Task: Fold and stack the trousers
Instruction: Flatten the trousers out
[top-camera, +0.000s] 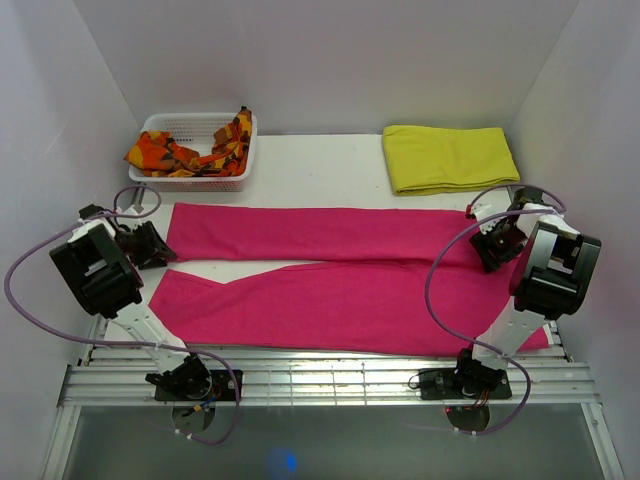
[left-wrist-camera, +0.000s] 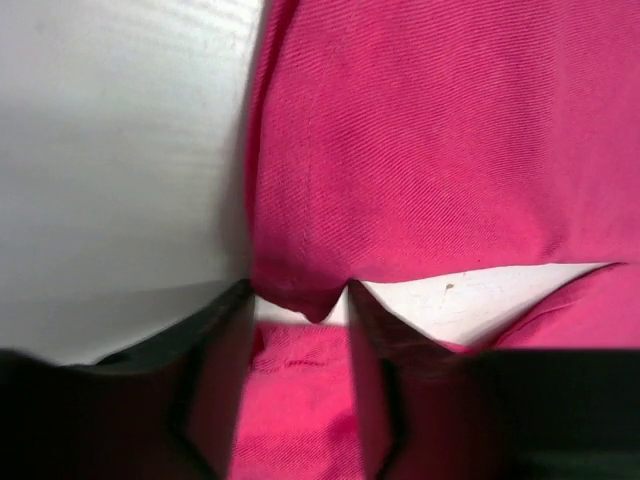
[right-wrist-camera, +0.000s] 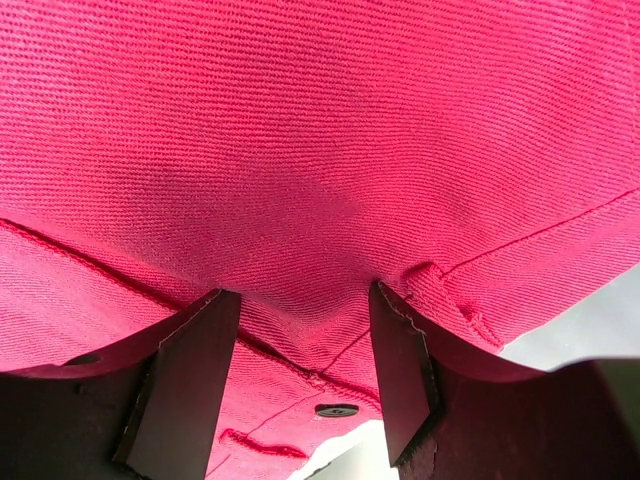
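While I watch the overhead feed, the trousers (top-camera: 330, 300) lie spread flat across the middle of the table (top-camera: 320, 160). The waist is at the right and both legs run out to the left. The far leg lies parallel to the near one, and a narrow wedge of white tabletop shows between them toward the left. My left gripper (top-camera: 160, 248) sits low at the left end of the far leg. On its wrist camera the jaws stand apart, with a small corner of the pink hem dipping into the gap and touching neither pad that I can make out, so I read that hand as released. My right gripper (right-wrist-camera: 305, 300) is down at the waist end, near the far right corner of the garment. Its fingers (right-wrist-camera: 190, 370) are parted too, and a soft bulge of fabric sits between them. A dark button (right-wrist-camera: 337, 409) and a stitched seam show just below, and I see no pinch on the cloth. At the far left of the table a white basket (top-camera: 200, 118) holds an orange-and-red patterned cloth (top-camera: 180, 155) that spills over its rim. A folded yellow cloth (top-camera: 450, 158) lies at the far right, just beyond the waist and apart from it.
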